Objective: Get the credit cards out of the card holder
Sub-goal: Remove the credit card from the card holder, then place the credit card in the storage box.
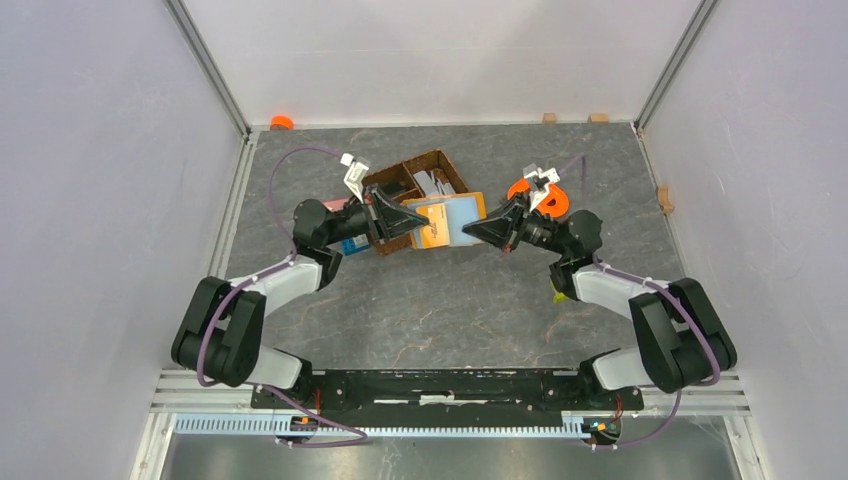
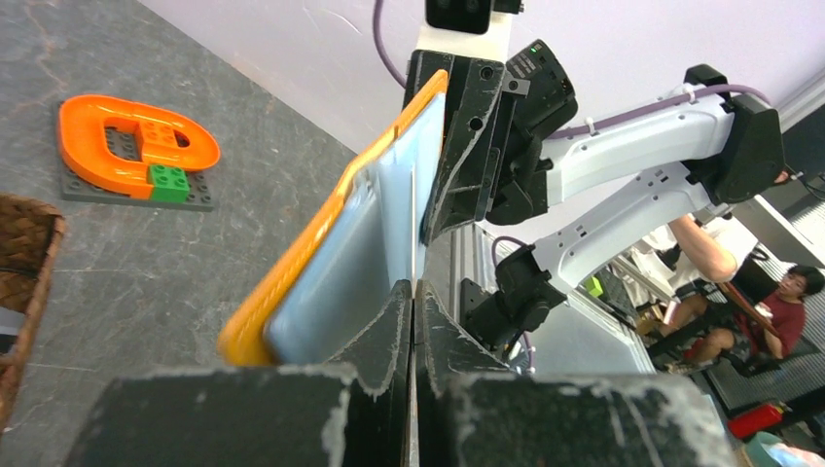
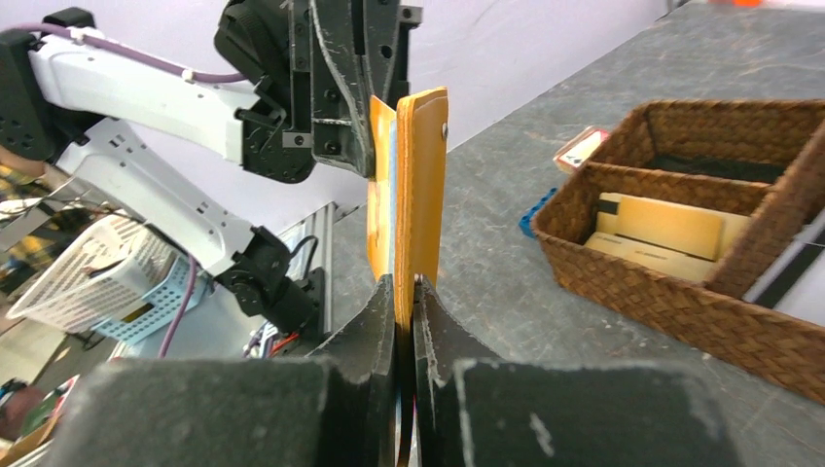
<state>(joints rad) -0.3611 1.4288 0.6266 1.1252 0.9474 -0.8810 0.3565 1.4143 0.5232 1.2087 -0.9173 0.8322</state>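
Card holder [image 1: 447,222], spread open with orange and light blue panels showing, hangs above the middle of the surface [image 1: 450,300], pinched at the right side. The left end effector [image 1: 413,222] is clenched on an orange card in it from 9 o'clock, and the right end effector [image 1: 474,232] is clenched on the holder's edge from 3 o'clock. A brown wicker basket [image 1: 440,156] sits at 11 o'clock, an orange ring [image 1: 553,206] at 2 o'clock.
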